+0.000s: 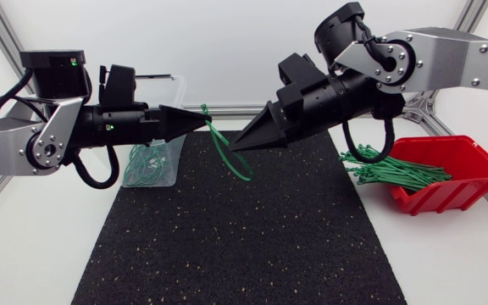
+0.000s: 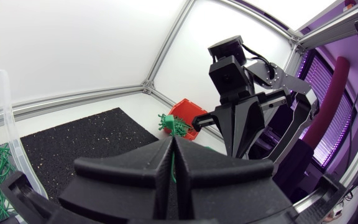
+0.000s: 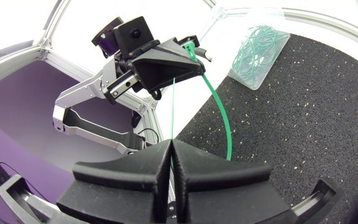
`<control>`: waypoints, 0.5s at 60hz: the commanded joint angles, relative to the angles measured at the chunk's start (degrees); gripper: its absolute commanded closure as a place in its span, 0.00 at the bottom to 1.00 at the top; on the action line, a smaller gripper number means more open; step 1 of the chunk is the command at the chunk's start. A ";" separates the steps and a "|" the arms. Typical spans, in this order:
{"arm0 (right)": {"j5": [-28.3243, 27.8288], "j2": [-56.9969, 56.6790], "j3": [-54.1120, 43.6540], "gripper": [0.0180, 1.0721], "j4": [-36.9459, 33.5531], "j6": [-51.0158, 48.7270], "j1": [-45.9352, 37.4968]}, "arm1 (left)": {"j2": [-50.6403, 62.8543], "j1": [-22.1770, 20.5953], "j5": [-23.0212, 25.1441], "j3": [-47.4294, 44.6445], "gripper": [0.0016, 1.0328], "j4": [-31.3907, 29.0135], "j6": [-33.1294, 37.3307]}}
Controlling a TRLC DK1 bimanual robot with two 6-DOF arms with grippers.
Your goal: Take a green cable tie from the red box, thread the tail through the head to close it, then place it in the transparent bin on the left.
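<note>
The threading step is under way. The left gripper (image 1: 203,120) is pinching one end of the green cable tie (image 1: 221,151), its fingers pressed together on it, and the right gripper (image 1: 234,148) is clamping the other end the same way. The tie is hanging between the two tips as a loop in the air above the black mat (image 1: 244,246), near the mat's far edge. In the right wrist view a thin green strand is running straight from the right gripper's closed fingers up to the left gripper's tip, so the tail is probably being lined up with the head. Whether it is already passing through is too small to tell. The next move is likely calling for a fine, straight push or pull along that strand, then a carry to the transparent bin (image 1: 179,110), which is standing just behind the left gripper and holding other ties (image 1: 146,165). The red box (image 1: 447,182) with its bundle (image 1: 396,174) is sitting well apart under the right arm. Nothing is blocking the way.
</note>
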 commanded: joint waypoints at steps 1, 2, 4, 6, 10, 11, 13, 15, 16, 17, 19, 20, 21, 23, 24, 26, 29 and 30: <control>-1.11 1.52 0.73 0.95 -0.30 1.82 -0.36 | -1.01 -0.84 -1.26 -1.98 0.97 1.60 -1.66; -1.11 1.61 0.82 0.95 -0.30 1.82 -0.45 | -1.10 -0.92 -1.52 -2.07 0.97 1.69 -1.66; -1.11 1.79 1.00 0.95 -0.30 1.91 -0.54 | -1.10 -1.10 -1.70 -2.42 0.97 2.31 -1.66; -1.11 2.05 1.26 0.95 -0.57 2.09 -0.63 | -1.10 -1.36 -1.88 -2.60 0.97 2.66 -1.57; -1.28 2.31 1.52 0.95 -0.66 2.26 -0.71 | -1.18 -1.80 -3.11 -2.95 0.97 3.71 -1.48; -1.46 2.49 1.61 0.95 -0.66 2.26 -0.71 | -1.18 -1.80 -3.19 -3.04 0.97 3.80 -1.48; -1.72 2.67 1.79 0.95 -0.66 2.35 -0.80 | -1.27 -1.80 -3.46 -3.12 0.97 3.80 -1.48; -1.81 2.84 1.96 0.95 -0.66 2.61 -0.89 | -1.36 -1.89 -3.55 -3.21 0.97 3.98 -1.40; -1.99 2.93 1.96 0.95 -0.66 2.79 -0.98 | -1.36 -1.89 -3.55 -3.30 0.97 4.06 -1.40; -2.34 3.02 2.05 0.95 -0.66 2.79 -1.07 | -1.45 -2.07 -3.63 -3.30 0.97 4.15 -1.40; -3.04 3.19 2.23 0.95 -0.66 2.97 -1.33 | -1.71 -2.33 -3.99 -3.65 0.97 4.15 -1.31; -3.31 3.28 2.32 0.95 -0.66 3.05 -1.51 | -1.80 -2.33 -4.25 -3.83 0.97 4.42 -1.31; -3.31 3.28 2.40 0.95 -0.66 3.05 -1.51 | -1.80 -2.42 -4.34 -3.92 0.97 4.59 -1.31; -3.31 3.28 2.49 0.95 -0.66 3.14 -1.59 | -1.89 -2.51 -4.78 -4.09 0.97 5.03 -1.31; -3.31 3.28 2.49 0.95 -0.66 3.23 -1.59 | -1.89 -2.59 -4.86 -4.27 0.97 5.03 -1.31; -3.31 3.28 2.49 0.95 -0.66 3.32 -1.59 | -1.97 -2.59 -4.86 -4.44 0.97 5.03 -1.31; -3.31 3.37 2.58 0.95 -0.66 3.32 -1.59 | -1.97 -2.59 -5.13 -4.62 0.97 5.21 -1.31; -3.31 3.54 2.67 0.95 -0.66 3.49 -1.68 | -1.97 -2.59 -5.22 -4.71 0.97 5.21 -1.31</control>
